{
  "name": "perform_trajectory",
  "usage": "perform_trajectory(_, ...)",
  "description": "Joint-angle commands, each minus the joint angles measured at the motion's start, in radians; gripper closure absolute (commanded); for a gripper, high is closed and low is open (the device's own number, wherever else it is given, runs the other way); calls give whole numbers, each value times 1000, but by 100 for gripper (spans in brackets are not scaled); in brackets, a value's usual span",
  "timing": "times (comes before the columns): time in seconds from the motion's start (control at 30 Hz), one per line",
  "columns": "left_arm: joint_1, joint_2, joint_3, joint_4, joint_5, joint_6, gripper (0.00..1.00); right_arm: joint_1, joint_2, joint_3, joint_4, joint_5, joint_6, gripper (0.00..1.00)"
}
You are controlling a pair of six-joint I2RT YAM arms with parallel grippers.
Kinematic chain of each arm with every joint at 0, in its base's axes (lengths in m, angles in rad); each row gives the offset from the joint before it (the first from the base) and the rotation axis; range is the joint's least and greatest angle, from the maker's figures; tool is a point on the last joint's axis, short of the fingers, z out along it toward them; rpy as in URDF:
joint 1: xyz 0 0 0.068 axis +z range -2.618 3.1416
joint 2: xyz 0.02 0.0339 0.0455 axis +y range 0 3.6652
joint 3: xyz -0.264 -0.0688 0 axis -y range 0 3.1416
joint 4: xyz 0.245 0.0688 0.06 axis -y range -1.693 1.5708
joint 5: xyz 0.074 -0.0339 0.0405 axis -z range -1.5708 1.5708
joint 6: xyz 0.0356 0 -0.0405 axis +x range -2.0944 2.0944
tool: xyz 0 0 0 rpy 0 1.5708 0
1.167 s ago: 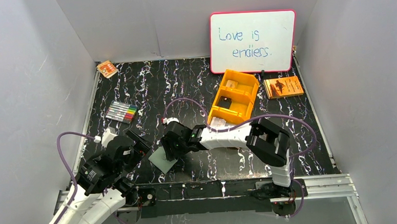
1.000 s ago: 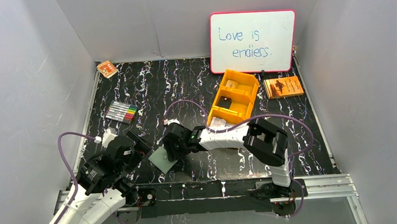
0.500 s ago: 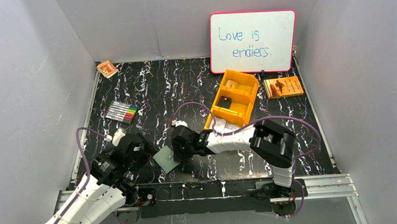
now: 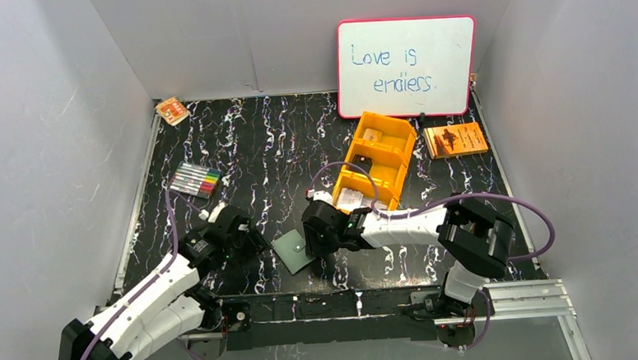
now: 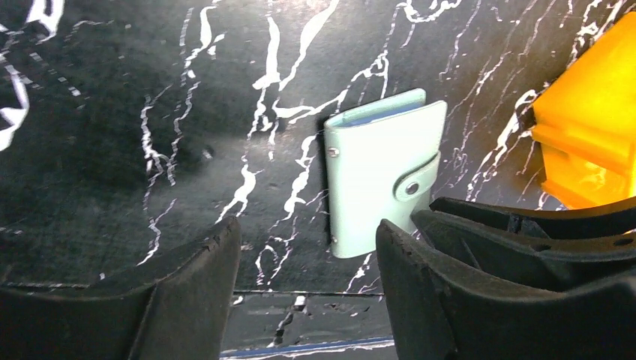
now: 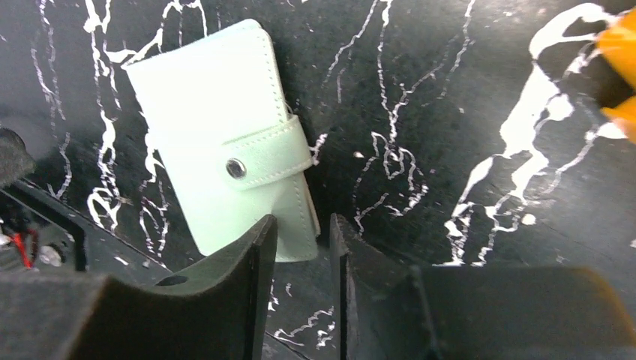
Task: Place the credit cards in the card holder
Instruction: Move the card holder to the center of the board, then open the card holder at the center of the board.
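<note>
The card holder [image 4: 293, 251], a shut sage-green wallet with its snap strap fastened, lies flat near the table's front edge [image 5: 382, 180] [image 6: 217, 165]. My right gripper [image 4: 316, 241] is just right of it. Its jaws [image 6: 302, 255] stand a narrow gap apart, the holder's lower right corner in that gap and the left finger [image 6: 247, 285] over the holder's lower edge; nothing is clamped. My left gripper [image 4: 249, 237] is left of the holder, open and empty [image 5: 307, 277]. Pale flat pieces that look like the credit cards [image 4: 350, 197] sit in the orange tray's near compartment.
The orange compartment tray [image 4: 397, 155] stands right of centre, also in the left wrist view [image 5: 592, 142]. A whiteboard [image 4: 406, 66] leans on the back wall beside an orange booklet [image 4: 455, 140]. Markers [image 4: 194, 180] and a small orange packet [image 4: 172, 111] lie at left.
The right gripper moved right and the card holder slid right with it. The left arm reached forward and right toward the holder, its jaws narrowing somewhat.
</note>
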Motion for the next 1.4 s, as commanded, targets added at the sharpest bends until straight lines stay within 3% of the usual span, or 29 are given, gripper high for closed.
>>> perform_trajectory(0.0, -2, 34, -3, 107, 50, 28, 38, 0, -58, 63, -96, 62, -68, 56)
perform_trajectory(0.2, -2, 30, -13, 206, 92, 16, 47, 6, -65, 154, -168, 94, -145, 51)
perform_trajectory(0.47, -2, 111, -70, 392, 190, -12, 75, 8, -14, 214, -180, 77, -175, 56)
perform_trajectory(0.87, -2, 238, -120, 528, 211, -3, 99, 12, 19, 213, -149, 51, -173, 59)
perform_trajectory(1.07, -2, 282, -152, 533, 201, -3, 100, 28, 44, 225, -140, 52, -188, 59)
perform_trajectory(1.37, -2, 293, -181, 542, 202, -7, 100, 61, 103, 282, -173, 96, -224, 48)
